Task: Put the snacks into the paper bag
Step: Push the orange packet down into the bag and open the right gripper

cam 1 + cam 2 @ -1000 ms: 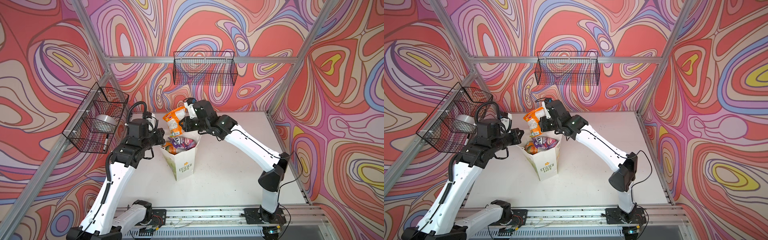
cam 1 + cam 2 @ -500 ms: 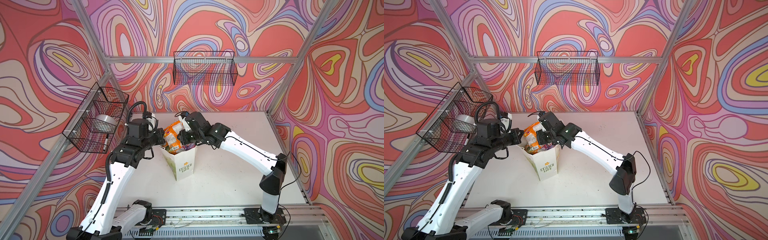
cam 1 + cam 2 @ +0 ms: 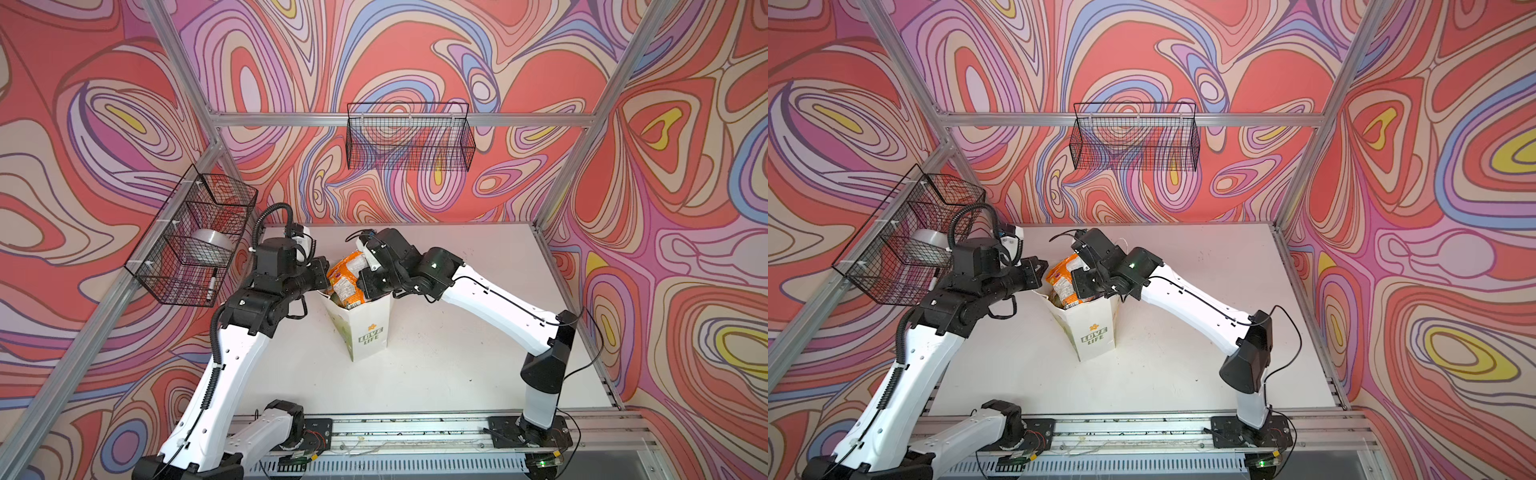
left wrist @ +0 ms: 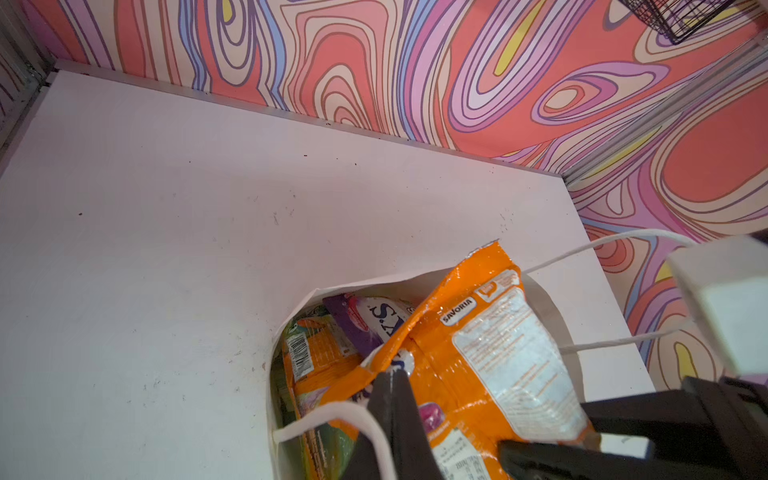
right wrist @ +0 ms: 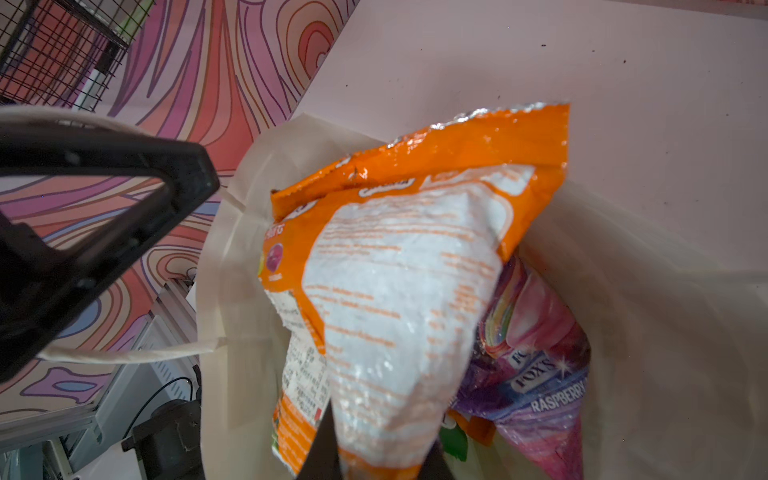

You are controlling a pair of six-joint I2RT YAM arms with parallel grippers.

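Insertion step: your right gripper (image 5: 378, 459) clamps the orange pouch (image 5: 399, 291), half sunk in the paper bag (image 3: 365, 328) mouth, top edge sticking out. Left gripper (image 4: 392, 399) is closed at the bag's rim beside a cord handle (image 4: 332, 411). Next move, by my judgement: lower further, then release. Legible: "SAVORIA" on the orange pouch, "FOX'S RASPBERRY" on the purple pouch (image 5: 540, 374), "LOVE LIFE" on the bag.

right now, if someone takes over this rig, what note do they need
Left claw: shut on the cord handle of the bag, keeping its mouth open.
Right claw: shut on the orange pouch, which is partly inside the bag with its top sticking out.
Done: purple pouch and others lie in the bag; no snacks seen loose on the table.
Left: lower and release the orange pouch, then withdraw.
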